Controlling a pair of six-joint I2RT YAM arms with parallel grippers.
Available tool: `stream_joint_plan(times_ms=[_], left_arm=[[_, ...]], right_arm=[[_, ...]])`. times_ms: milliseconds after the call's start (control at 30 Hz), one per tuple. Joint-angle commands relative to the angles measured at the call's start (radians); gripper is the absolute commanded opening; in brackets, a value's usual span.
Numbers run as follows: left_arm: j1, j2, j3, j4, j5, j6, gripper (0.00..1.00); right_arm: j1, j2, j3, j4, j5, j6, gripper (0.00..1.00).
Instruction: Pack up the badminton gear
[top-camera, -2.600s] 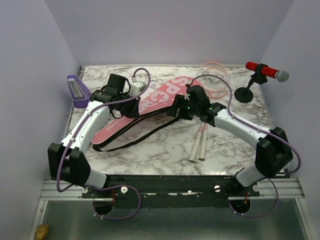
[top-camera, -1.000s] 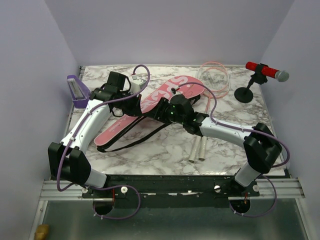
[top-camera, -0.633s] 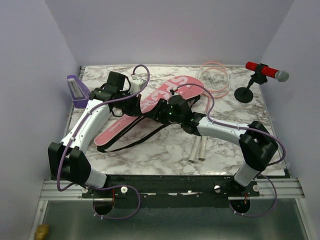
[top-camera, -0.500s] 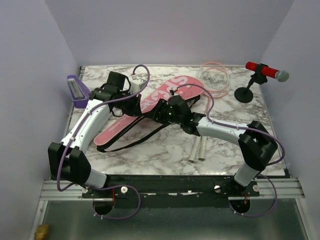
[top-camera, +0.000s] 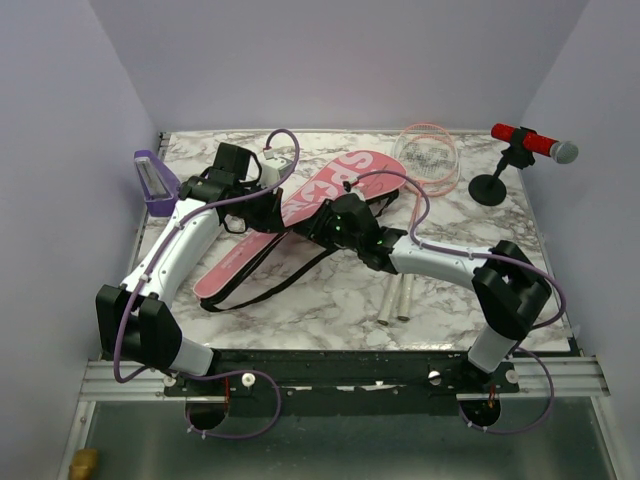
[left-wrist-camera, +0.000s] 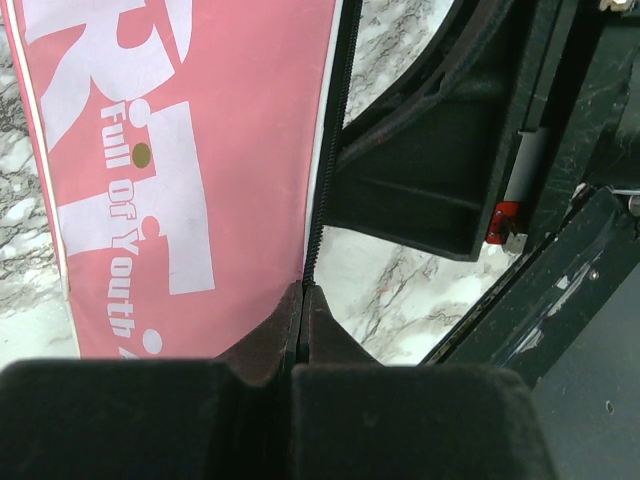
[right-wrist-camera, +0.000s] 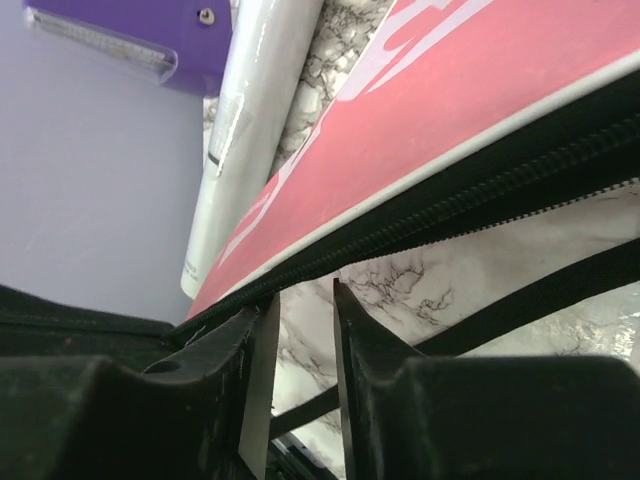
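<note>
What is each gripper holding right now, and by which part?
The left gripper is shut on the pink bag, pinching its zippered edge. The right gripper holds nothing; its jaws stand apart beside the zipper.

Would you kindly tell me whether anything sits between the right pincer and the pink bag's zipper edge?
Nothing visible does: the right pincer sits right at the black zipper edge of the long pink fabric bag.

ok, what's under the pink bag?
Under the bag's raised zipper edge, the right wrist view shows bare marble table and a black strap. The rest of its underside, and its inside, are covered by the fabric.
</note>
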Motion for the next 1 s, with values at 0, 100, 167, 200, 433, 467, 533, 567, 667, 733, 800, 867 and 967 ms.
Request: stream_joint_plan(times_ms=[0,100,167,200,433,467,533,567,667,733,800,867,967], left_arm=[[-0.004,-0.024,0.008,-0.009,0.055,-0.013,0.00],[-0.004,-0.020,0.009,-0.009,0.056,-0.010,0.00],[-0.004,-0.015,0.009,-0.009,0.055,-0.007,0.00],[-0.004,-0.014,0.009,-0.010,0.058,-0.006,0.00],[-0.004,-0.003,0.009,-0.016,0.087,-0.005,0.00],[-0.004,-0.001,0.014,-0.018,0.090,-0.005,0.00],[-0.004,-0.001,0.014,-0.019,0.095,-0.005,0.00],[-0.004,0.000,0.014,-0.019,0.099,-0.005,0.00],[-0.004,0.002,0.012,-0.019,0.107,-0.010,0.00],[-0.004,0.003,0.009,-0.018,0.113,-0.010,0.00],[-0.004,0.003,0.008,-0.018,0.116,-0.010,0.00],[-0.004,0.008,0.008,-0.016,0.119,-0.012,0.00],[-0.004,0.012,0.006,-0.018,0.127,-0.012,0.00]], right_arm=[[0.001,-0.003,-0.034,-0.005,0.101,0.008,0.29],[0.001,-0.033,-0.074,-0.018,0.117,-0.004,0.21],[0.001,-0.071,-0.104,-0.021,0.142,-0.007,0.23],[0.001,-0.087,-0.126,-0.021,0.159,-0.004,0.26],[0.001,-0.191,-0.175,-0.040,0.243,0.004,0.57],[0.000,-0.193,-0.172,-0.037,0.239,-0.001,0.57],[0.000,-0.184,-0.160,-0.026,0.219,-0.006,0.57],[0.000,-0.181,-0.157,-0.012,0.196,-0.012,0.58],[0.003,-0.156,-0.146,0.044,0.150,-0.019,0.57],[0.007,-0.136,-0.126,0.048,0.136,-0.019,0.58],[0.013,-0.121,-0.117,0.055,0.131,-0.016,0.58],[0.023,-0.112,-0.112,0.072,0.128,-0.015,0.58],[0.035,-0.101,-0.106,0.083,0.142,-0.012,0.58]])
